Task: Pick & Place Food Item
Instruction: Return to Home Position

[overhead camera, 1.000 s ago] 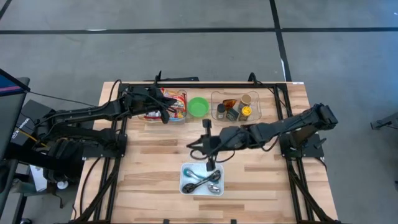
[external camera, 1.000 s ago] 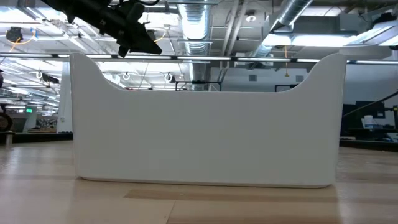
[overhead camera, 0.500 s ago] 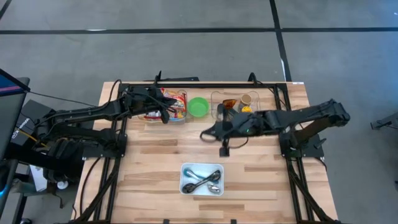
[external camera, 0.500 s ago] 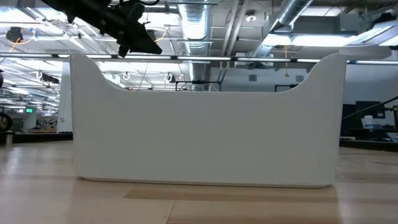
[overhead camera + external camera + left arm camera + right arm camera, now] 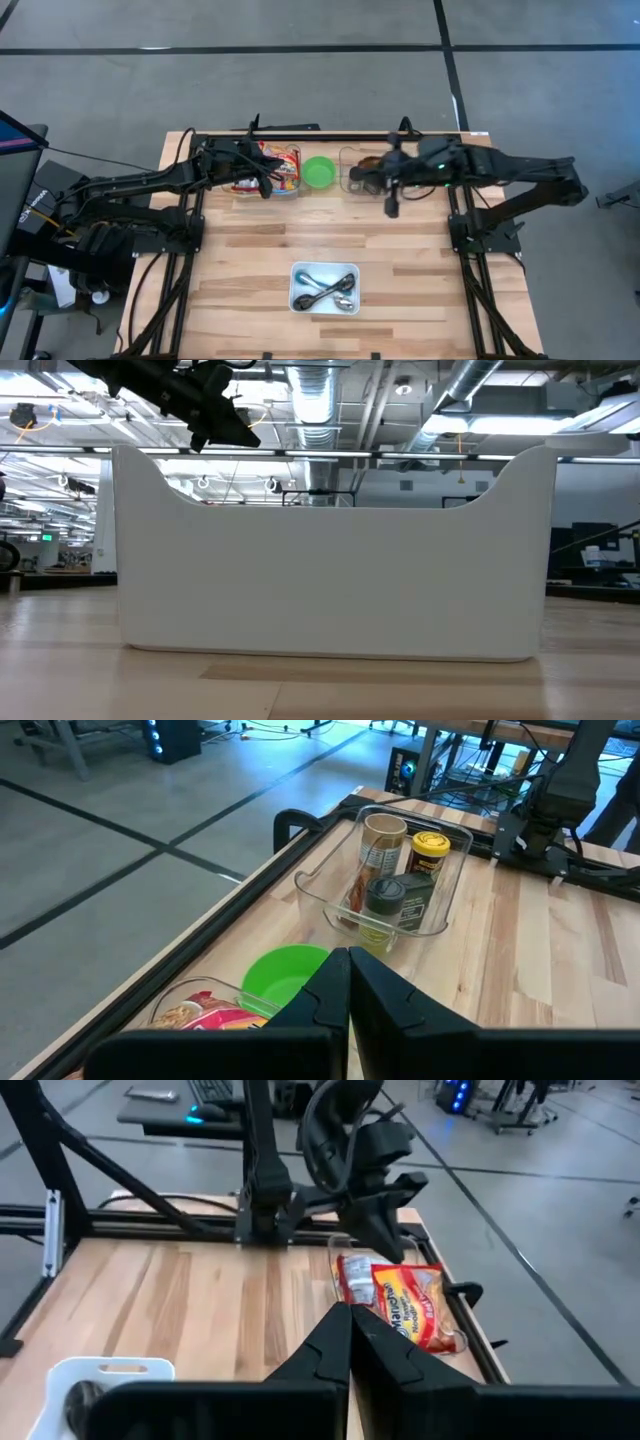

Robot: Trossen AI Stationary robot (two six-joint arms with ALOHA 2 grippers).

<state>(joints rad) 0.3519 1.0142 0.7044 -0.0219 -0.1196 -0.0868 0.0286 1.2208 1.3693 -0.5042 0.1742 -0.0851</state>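
While the left arm reaches in from its own side of the tabletop (image 5: 250, 250), the left gripper (image 5: 264, 186) hangs over the left transparent bin (image 5: 296, 186). Its jaws are pressed together with nothing between them, as the left wrist view makes plain. The orange noodle pack (image 5: 283, 163) lies inside that bin among other packets. The right wrist view shows it there too (image 5: 408, 1308), beyond the right gripper (image 5: 350, 1335), whose jaws are likewise closed and empty.

From above, the right arm stretches across the right transparent bin (image 5: 344, 170) and hides most of it. The right gripper (image 5: 391, 205) points nearly level over that bin. The left wrist view looks into the right transparent bin and shows several jars standing close together, among them a tan jar (image 5: 382, 840) and a yellow-lidded jar (image 5: 431, 848).

A green bowl (image 5: 319, 171) sits between the two transparent bins, near both.

Well apart from these, toward the front of the tabletop, stands the white bin (image 5: 297, 290) with two spoons (image 5: 325, 288) lying crossed inside. In the low view its white wall (image 5: 330, 560) fills most of the picture, with the dark left arm (image 5: 170, 390) showing above its upper corner.
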